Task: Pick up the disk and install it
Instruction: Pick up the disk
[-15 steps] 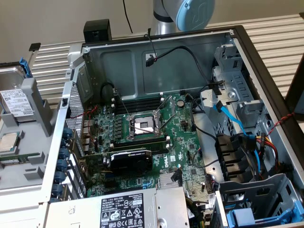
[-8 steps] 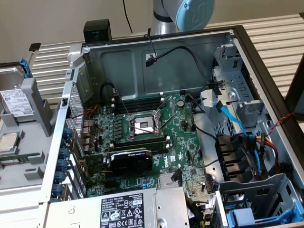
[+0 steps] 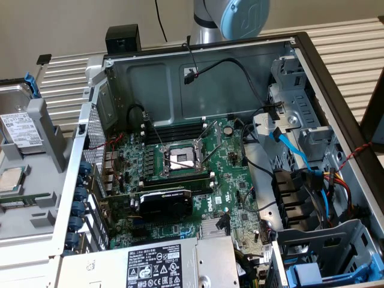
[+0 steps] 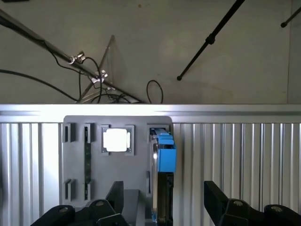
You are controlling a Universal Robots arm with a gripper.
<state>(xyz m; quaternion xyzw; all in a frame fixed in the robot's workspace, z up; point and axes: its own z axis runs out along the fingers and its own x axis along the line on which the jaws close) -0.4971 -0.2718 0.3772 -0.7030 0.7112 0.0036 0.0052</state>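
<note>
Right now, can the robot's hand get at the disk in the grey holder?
Probably yes. The hand is open and lined up with the disk, one finger to each side of it with gaps showing. The disk sits in a slot of the grey holder, and nothing lies between them.

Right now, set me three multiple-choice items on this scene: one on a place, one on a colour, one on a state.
1. Where is the disk?
A. in the grey holder outside the case
B. inside the case
C. on the floor

2. The disk's carrier frame is:
A. red
B. blue
C. yellow

3. The pincer is:
A. shut on the disk
B. shut on nothing
C. open

Answers:
1 A, it stands in the holder at the exterior view's left.
2 B, blue plastic shows on its edge.
3 C, its fingers stand apart on either side of the disk.
</note>
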